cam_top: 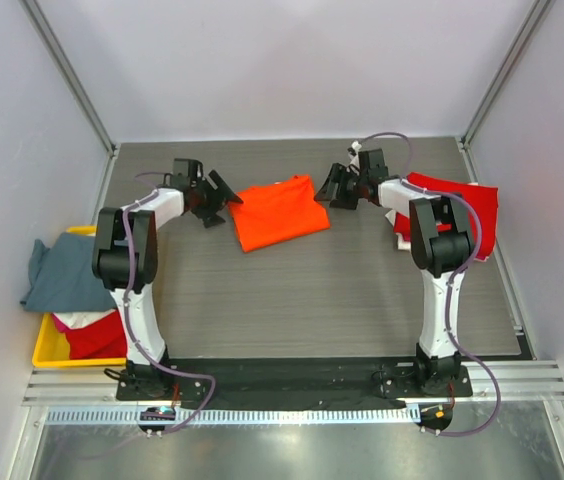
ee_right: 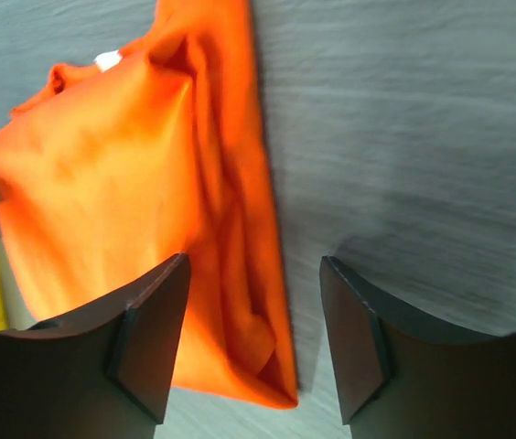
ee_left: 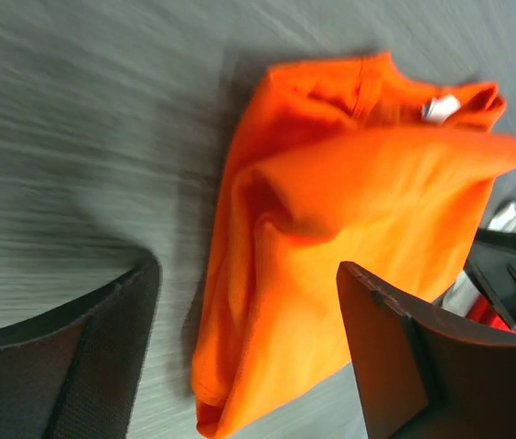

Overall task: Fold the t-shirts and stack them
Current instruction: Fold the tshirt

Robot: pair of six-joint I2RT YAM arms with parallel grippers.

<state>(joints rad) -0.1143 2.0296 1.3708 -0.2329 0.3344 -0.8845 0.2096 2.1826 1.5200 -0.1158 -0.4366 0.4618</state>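
Observation:
A bright orange t-shirt (cam_top: 278, 211) lies folded on the table at the back middle; it also shows in the left wrist view (ee_left: 349, 219) and the right wrist view (ee_right: 139, 183). My left gripper (cam_top: 224, 200) is open and empty at its left edge (ee_left: 249, 311). My right gripper (cam_top: 330, 188) is open and empty at its right edge (ee_right: 253, 311). A deep red t-shirt (cam_top: 462, 205) lies at the far right, under the right arm. A grey-blue t-shirt (cam_top: 67, 270) drapes over the yellow bin, with red and pink-white shirts (cam_top: 87, 328) in it.
The yellow bin (cam_top: 44, 350) stands on the table at its left edge. The enclosure walls close in the back and both sides. The grey table (cam_top: 302, 300) runs from the orange shirt to the arm bases.

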